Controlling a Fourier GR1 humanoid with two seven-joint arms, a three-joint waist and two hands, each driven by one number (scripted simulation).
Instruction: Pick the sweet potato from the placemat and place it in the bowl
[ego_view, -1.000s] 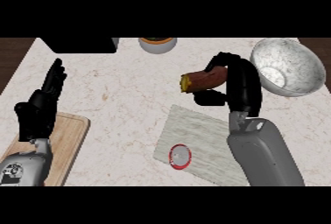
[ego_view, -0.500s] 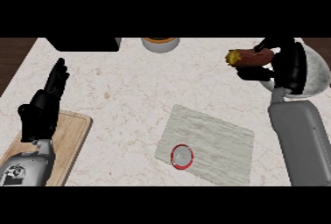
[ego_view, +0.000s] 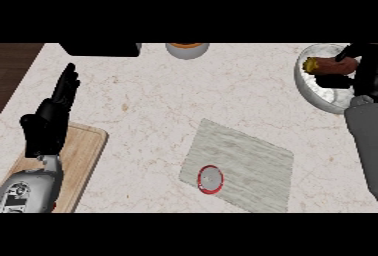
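While over bowl (ego_view: 319, 95), sweet potato (ego_view: 330, 65) in right hand (ego_view: 353, 62)

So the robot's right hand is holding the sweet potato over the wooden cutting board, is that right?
Not quite. The head view shows the right hand holding the sweet potato over the bowl at the counter's far right. The wooden cutting board lies at the left, beside the resting left hand.

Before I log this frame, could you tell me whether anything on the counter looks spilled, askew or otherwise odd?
Nothing stands out. The placemat lies flat though angled on the counter, with a small red-rimmed disc on it. The right robot hand holds the sweet potato over the bowl. The left robot hand rests open above the cutting board.
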